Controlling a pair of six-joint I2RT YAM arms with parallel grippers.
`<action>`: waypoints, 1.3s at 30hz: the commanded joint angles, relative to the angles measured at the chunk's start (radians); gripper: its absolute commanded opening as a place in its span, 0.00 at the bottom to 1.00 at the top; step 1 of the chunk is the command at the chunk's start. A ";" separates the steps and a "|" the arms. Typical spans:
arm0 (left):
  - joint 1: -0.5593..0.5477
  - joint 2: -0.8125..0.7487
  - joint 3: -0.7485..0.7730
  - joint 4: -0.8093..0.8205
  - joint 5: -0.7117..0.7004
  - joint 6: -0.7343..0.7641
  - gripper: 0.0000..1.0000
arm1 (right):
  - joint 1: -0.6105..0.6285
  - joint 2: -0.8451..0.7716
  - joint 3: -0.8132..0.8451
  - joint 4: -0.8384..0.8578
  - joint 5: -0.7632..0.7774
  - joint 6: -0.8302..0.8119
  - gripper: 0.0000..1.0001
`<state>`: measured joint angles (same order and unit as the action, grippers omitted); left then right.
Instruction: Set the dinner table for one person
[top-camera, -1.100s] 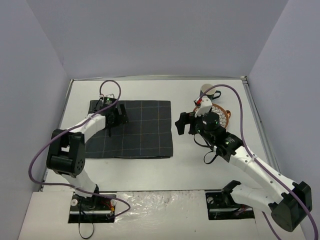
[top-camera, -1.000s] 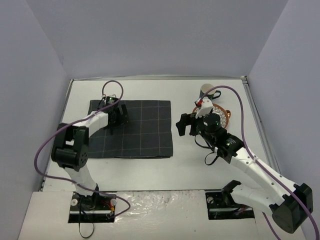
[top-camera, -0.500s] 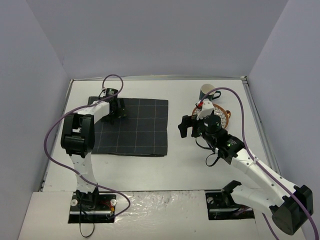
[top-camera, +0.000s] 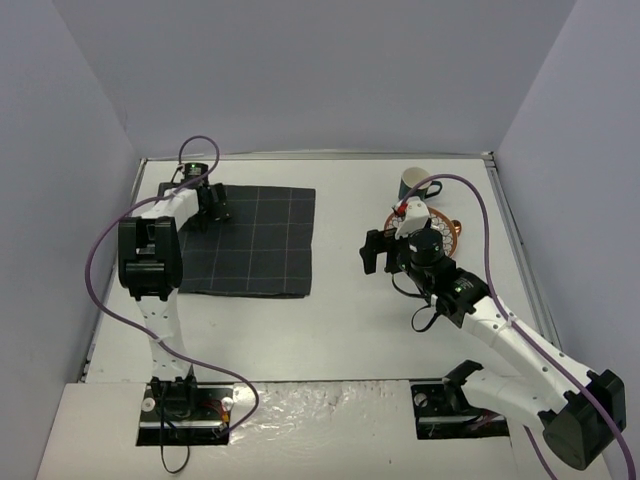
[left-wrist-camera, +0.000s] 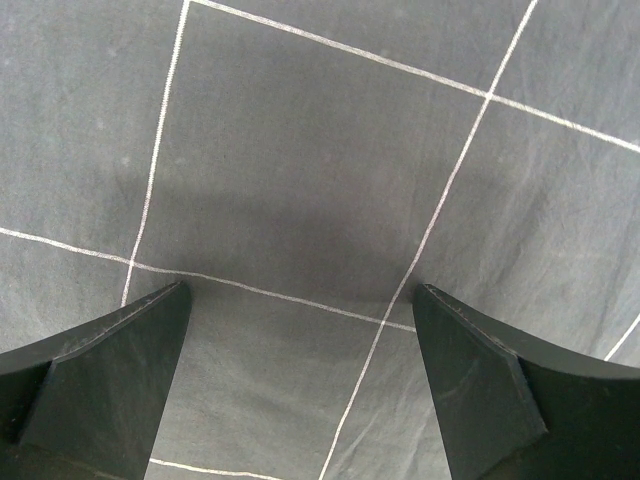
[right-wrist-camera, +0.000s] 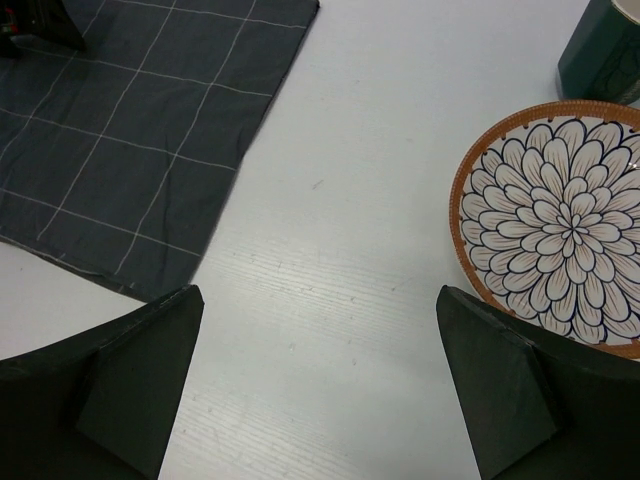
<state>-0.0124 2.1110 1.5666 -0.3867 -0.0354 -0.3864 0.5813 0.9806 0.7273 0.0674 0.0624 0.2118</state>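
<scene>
The white dinner table (top-camera: 350, 330) carries a dark grey checked cloth mat (top-camera: 250, 245) at the far left. My left gripper (top-camera: 213, 205) is open and low over the mat's far left part; in the left wrist view its jaws (left-wrist-camera: 300, 380) stand wide apart with only the mat (left-wrist-camera: 320, 150) between them. My right gripper (top-camera: 375, 250) is open and empty above bare table (right-wrist-camera: 340, 260), between the mat (right-wrist-camera: 130, 130) and a flower-patterned plate with an orange rim (right-wrist-camera: 560, 225). The plate (top-camera: 450, 228) is partly hidden by my right arm in the top view.
A dark green mug (top-camera: 412, 183) stands beyond the plate at the far right and also shows in the right wrist view (right-wrist-camera: 605, 50). Grey walls close in the table on three sides. My arm bases sit at the near edge.
The mat has slid left and a little farther back together with my left gripper. My right gripper has barely moved.
</scene>
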 joint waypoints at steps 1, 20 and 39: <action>0.064 0.071 0.096 -0.090 0.035 0.057 0.90 | -0.008 0.005 0.003 0.048 0.030 -0.017 1.00; 0.108 0.228 0.306 -0.078 0.152 -0.150 0.90 | -0.012 0.078 0.014 0.048 0.036 -0.024 1.00; -0.120 -0.186 0.095 -0.111 0.107 0.189 0.96 | -0.012 0.028 0.008 0.055 -0.005 -0.025 1.00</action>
<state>-0.0494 2.0144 1.6863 -0.4959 0.0536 -0.3101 0.5755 1.0488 0.7272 0.0631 0.0708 0.1921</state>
